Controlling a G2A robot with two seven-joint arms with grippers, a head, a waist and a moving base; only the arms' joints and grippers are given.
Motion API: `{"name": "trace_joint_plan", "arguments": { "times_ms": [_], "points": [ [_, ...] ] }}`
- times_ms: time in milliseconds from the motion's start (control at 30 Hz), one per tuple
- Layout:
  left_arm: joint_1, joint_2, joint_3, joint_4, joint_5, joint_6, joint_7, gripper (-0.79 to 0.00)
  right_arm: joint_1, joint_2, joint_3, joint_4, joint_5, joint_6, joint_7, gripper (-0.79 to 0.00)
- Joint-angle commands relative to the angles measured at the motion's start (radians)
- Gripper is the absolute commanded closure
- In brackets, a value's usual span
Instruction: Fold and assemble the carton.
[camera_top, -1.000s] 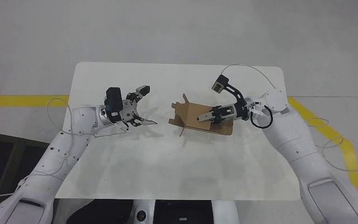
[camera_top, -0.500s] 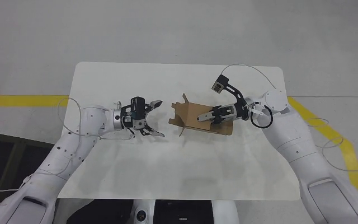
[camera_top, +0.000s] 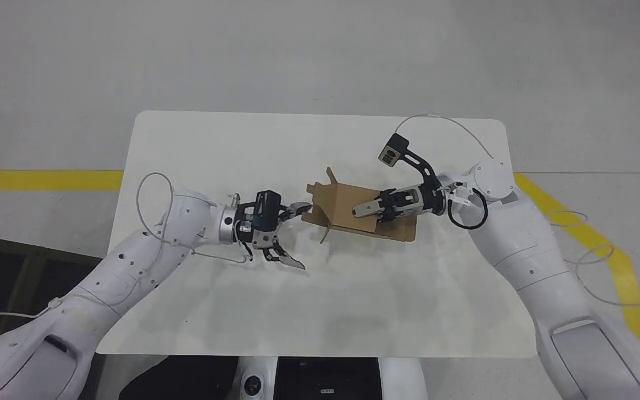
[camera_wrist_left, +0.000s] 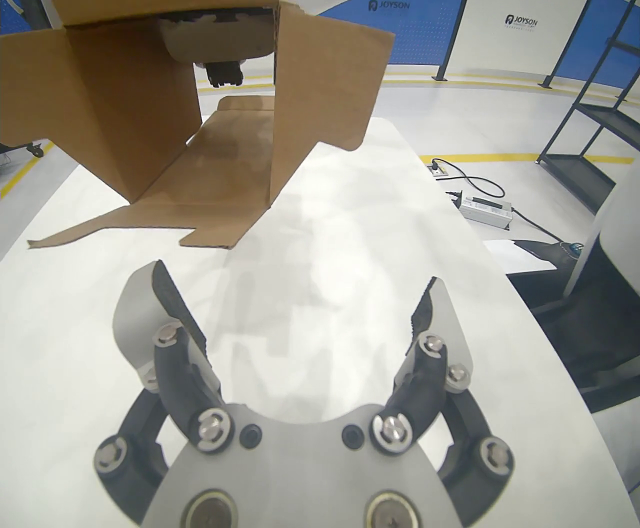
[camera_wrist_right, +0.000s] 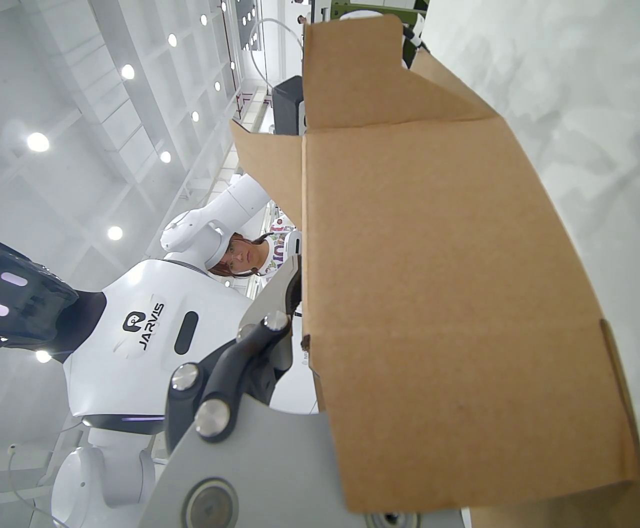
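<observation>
While bracing the carton (camera_top: 365, 212) on its side near the middle of the counter (camera_top: 200, 140), grips its upper wall with the right jaws clenched, probably so that the open end faces the other arm. Hovers with the left jaws spread and empty, just short of that open end. Must get past the bottom flap (camera_wrist_left: 210, 220) lying flat on the counter in the path. Charger (camera_wrist_left: 485, 207) on the floor beyond, well apart.

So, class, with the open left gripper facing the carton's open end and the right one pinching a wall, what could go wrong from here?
The left gripper sits close to the upright flap; a push might crease it off its fold line. The right gripper pinches the carton by one wall only, so a sideways push could twist or slide it on the table.
</observation>
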Motion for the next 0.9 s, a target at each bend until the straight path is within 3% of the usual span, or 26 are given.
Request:
{"name": "trace_joint_plan", "arguments": {
  "times_ms": [0,333,867],
  "points": [
    [-0.016,-0.004,0.024,0.004,-0.026,0.000,-0.005,-0.785,0.000,0.000,0.000,0.000,0.000,0.000,0.000,0.000],
    [-0.083,-0.020,0.091,-0.004,-0.084,0.000,0.022,-0.785,0.000,0.000,0.000,0.000,0.000,0.000,0.000,0.000],
    [-0.112,-0.028,0.123,-0.036,-0.098,0.000,0.058,-0.785,0.000,0.000,0.000,0.000,0.000,0.000,0.000,0.000]
  ]
}}
